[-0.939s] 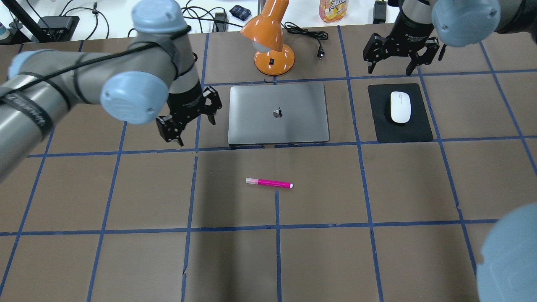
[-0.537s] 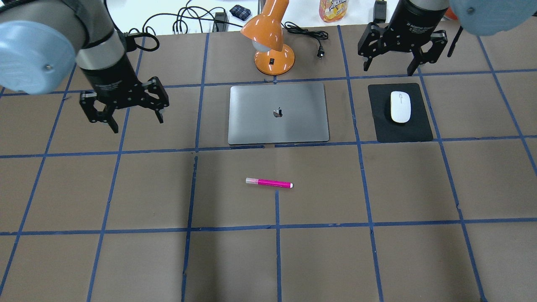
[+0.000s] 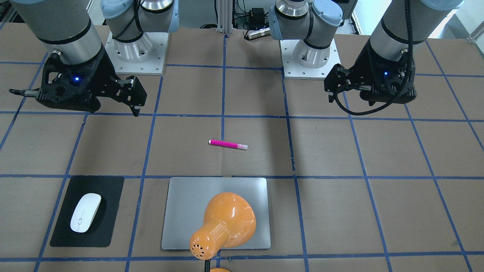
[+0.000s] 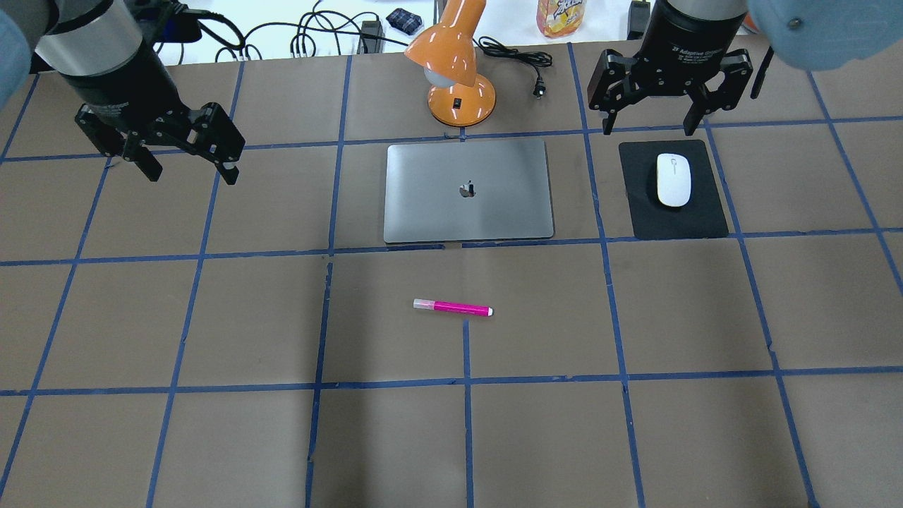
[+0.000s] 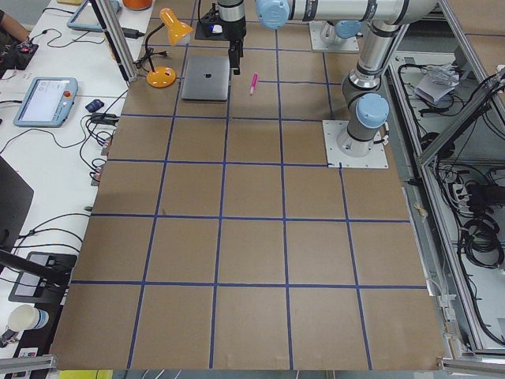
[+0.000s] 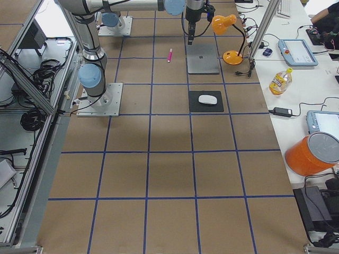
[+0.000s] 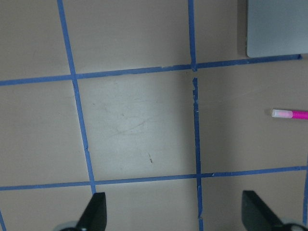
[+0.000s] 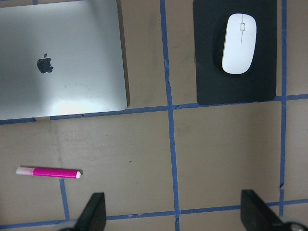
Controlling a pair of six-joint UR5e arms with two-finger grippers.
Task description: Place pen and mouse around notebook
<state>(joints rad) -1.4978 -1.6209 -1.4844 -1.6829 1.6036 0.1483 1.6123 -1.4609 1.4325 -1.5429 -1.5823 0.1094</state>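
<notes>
The magenta pen (image 4: 452, 307) lies flat on the brown table in front of the silver notebook (image 4: 467, 190), apart from it. To the notebook's right, the white mouse (image 4: 674, 180) rests on a black mat (image 4: 695, 219). My left gripper (image 4: 190, 175) hangs open and empty far left of the notebook. In its wrist view the pen (image 7: 290, 114) is at the right edge. My right gripper (image 4: 647, 128) hangs open and empty just behind the mat. Its wrist view shows the mouse (image 8: 239, 43), the notebook (image 8: 62, 67) and the pen (image 8: 48, 172).
An orange desk lamp (image 4: 458, 70) stands right behind the notebook, its cord trailing right. Cables, a bottle and small devices lie along the far table edge. Blue tape lines grid the brown surface.
My left arm has swung from the notebook's left edge out to the far left and up. The right gripper has risen. Pen, mouse and notebook have not moved.
</notes>
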